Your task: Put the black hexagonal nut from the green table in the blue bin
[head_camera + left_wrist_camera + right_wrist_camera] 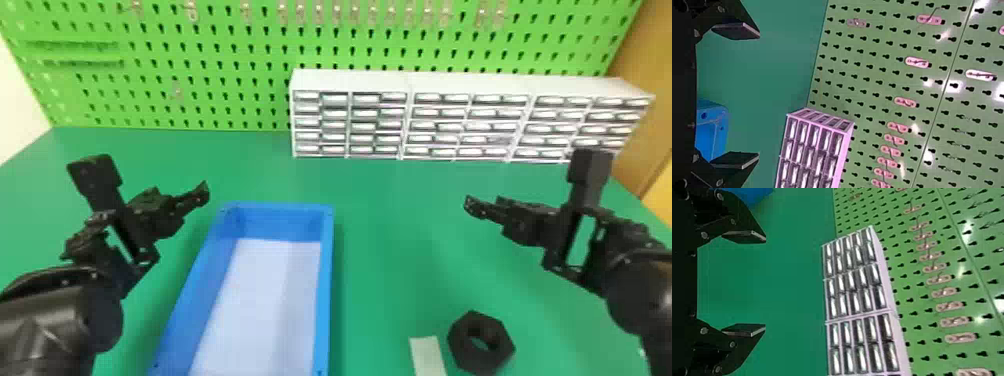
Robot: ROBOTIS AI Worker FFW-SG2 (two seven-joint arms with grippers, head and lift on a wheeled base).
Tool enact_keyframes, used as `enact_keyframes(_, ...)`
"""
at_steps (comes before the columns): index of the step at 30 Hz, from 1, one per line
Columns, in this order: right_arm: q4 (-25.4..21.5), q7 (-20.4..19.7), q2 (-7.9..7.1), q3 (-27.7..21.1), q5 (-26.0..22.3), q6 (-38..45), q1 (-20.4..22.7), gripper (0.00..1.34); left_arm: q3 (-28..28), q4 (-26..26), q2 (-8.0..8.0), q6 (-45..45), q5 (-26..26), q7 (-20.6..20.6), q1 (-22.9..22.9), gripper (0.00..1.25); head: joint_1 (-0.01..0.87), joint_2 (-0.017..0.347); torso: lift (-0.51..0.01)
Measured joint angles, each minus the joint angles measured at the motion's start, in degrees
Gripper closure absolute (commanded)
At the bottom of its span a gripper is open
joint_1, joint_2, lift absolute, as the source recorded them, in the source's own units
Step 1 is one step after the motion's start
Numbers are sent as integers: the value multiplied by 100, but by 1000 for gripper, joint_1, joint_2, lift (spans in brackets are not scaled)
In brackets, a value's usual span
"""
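One black hexagonal nut (480, 357) lies flat in the head view, between four and five o'clock from the centre, on the green table (385, 220). The blue rectangular bin (326, 280) is apart from it, towards nine o'clock; a short pale strip (427, 357) lies just beside the nut on that same side. I would expect the nut to be stiff and sturdy, light if plastic, noticeably heavier if metal, and perhaps a little slippery on its smooth sides. Best to take it across two opposite flats, low down; a pinch on the corners could let it twist. It looks chunky and dull black, with six blunt corners and a round through-hole showing green inside.

In the left wrist view, the left gripper (758, 96) stands wide open with nothing between its fingers, and a corner of the bin shows close by.

In the right wrist view, the right gripper (765, 283) is also spread and empty, facing the small-parts drawer cabinet (862, 317) and the green pegboard (914, 321). It seems the handier one for the nut.
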Motion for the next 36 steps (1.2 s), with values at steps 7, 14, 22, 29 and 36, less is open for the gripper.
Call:
enact_keyframes(7,-455,-8,-149,-34,5,1356,47,467,1,0,0,0,0,0,0,186,666,32,-100)
enact_keyframes(14,-1106,-8,-216,-43,663,2788,144,467,9,0,0,0,0,0,0,186,666,32,-100)
enact_keyframes(22,-1700,-8,-294,-116,1116,3920,426,467,30,-11,0,0,0,0,1,186,666,32,-100)
enact_keyframes(29,-2058,-8,-244,-312,1300,4014,816,467,88,-60,15,0,0,0,39,186,666,32,-100)
enact_keyframes(36,-2309,-8,-223,-338,1457,4017,1070,467,125,-90,42,0,-2,0,54,186,666,32,-100)
